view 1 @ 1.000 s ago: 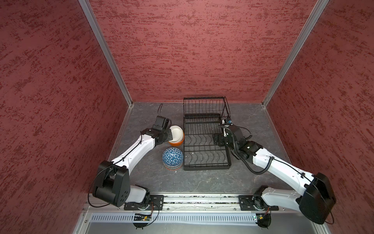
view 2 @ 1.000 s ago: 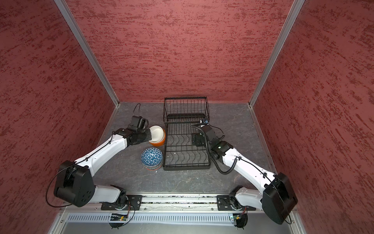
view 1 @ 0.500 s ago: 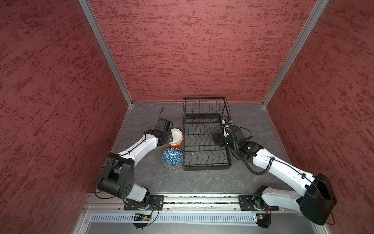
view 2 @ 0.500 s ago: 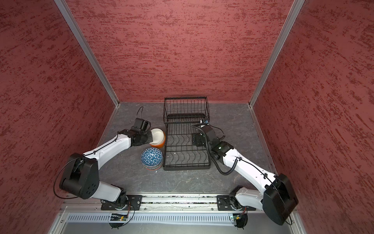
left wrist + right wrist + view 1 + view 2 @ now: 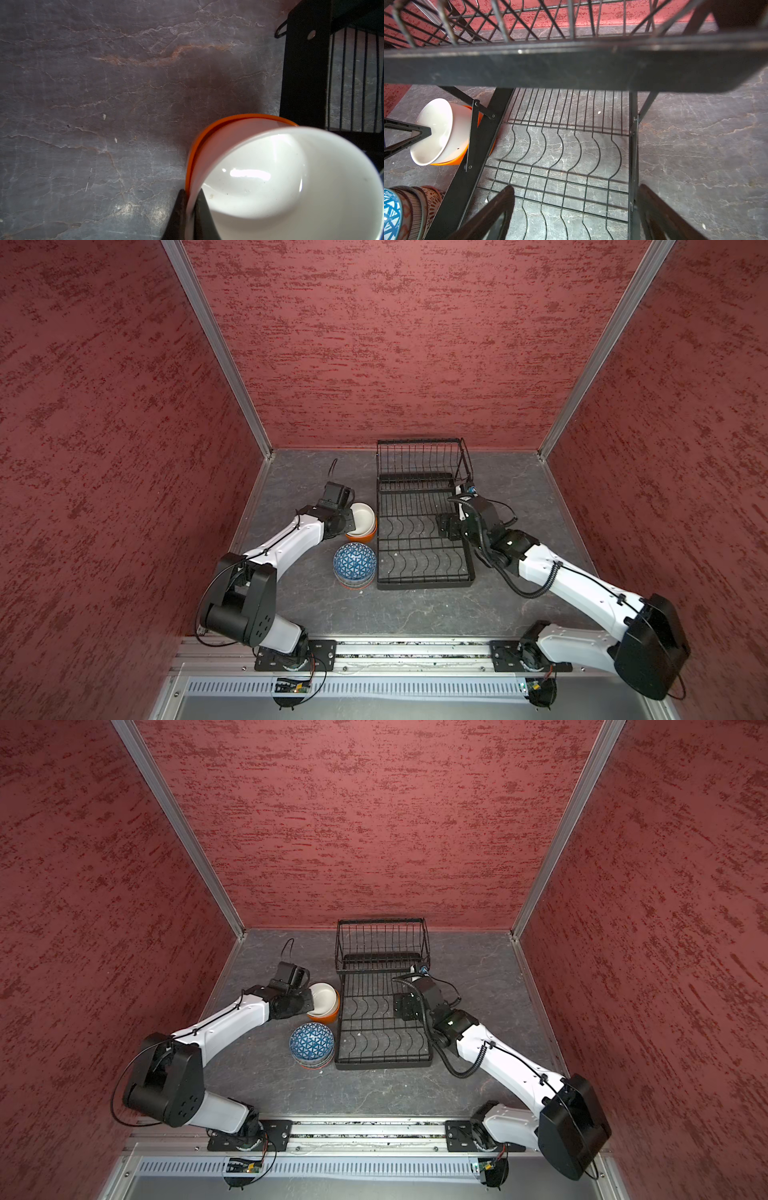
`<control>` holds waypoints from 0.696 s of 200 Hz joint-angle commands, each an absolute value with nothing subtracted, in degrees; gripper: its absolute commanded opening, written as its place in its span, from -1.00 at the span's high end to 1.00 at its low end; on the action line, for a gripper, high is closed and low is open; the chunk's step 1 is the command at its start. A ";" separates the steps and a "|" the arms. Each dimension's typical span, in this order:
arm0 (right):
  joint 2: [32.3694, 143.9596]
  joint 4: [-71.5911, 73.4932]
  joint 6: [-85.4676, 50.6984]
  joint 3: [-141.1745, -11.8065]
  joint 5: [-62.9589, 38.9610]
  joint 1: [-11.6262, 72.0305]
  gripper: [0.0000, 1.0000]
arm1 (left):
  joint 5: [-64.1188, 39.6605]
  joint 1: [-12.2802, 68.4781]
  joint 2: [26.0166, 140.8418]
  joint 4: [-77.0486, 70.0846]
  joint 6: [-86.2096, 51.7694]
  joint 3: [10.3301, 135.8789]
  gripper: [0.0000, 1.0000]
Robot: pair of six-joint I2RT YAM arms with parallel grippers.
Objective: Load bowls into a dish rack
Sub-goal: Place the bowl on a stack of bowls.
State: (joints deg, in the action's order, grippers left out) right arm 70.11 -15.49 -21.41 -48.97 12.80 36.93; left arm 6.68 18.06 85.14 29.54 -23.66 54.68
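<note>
Just left of the dish rack (image 5: 424, 585), on the grey stone-look table (image 5: 415, 616), the white bowl (image 5: 365, 515) sits tipped inside the orange bowl (image 5: 360, 536). Its mouth is turned up and away from the rack toward the left arm, and its base rests down in the orange one. The left gripper (image 5: 190, 216) is pinching the white bowl's rim on that side, one finger (image 5: 178, 214) outside the wall and the other inside, with only the wall between them. The orange bowl stands upright on the table just beside the rack's left rail, which lies between both bowls and the low tray. The rack's long axis runs from the near edge toward the back wall, with its raised basket (image 5: 419, 460) at the far end. Nearer the robot, a stack of patterned bowls (image 5: 355, 568) stands close to the rack's near left corner, apart from the orange bowl. The blue-triangled one on top seems to lie mouth up, though that is hard to read from above. The right gripper (image 5: 575, 187) hangs over the tray's right side, on the near side of the basket. Its fingers are spread wide, and the right rail runs between them, close to one finger.
</note>
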 commanded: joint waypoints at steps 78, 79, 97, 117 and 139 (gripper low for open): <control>71.28 -13.10 -21.09 -48.78 12.04 37.29 -0.87 | 6.49 18.85 82.77 29.21 -23.16 55.55 0.36; 71.28 -13.05 -21.09 -48.78 12.00 37.28 -0.87 | 6.54 18.83 82.74 29.19 -23.14 55.55 0.36; 71.45 -13.03 -21.08 -48.85 11.91 37.30 -0.87 | 7.00 18.82 82.49 29.85 -22.94 55.91 0.27; 71.45 -12.92 -21.07 -48.87 11.91 37.24 -0.87 | 7.77 18.86 82.35 30.66 -22.68 56.51 0.20; 71.40 -13.00 -21.04 -49.00 11.87 37.26 -0.87 | 8.15 18.76 82.31 31.16 -22.46 57.28 0.12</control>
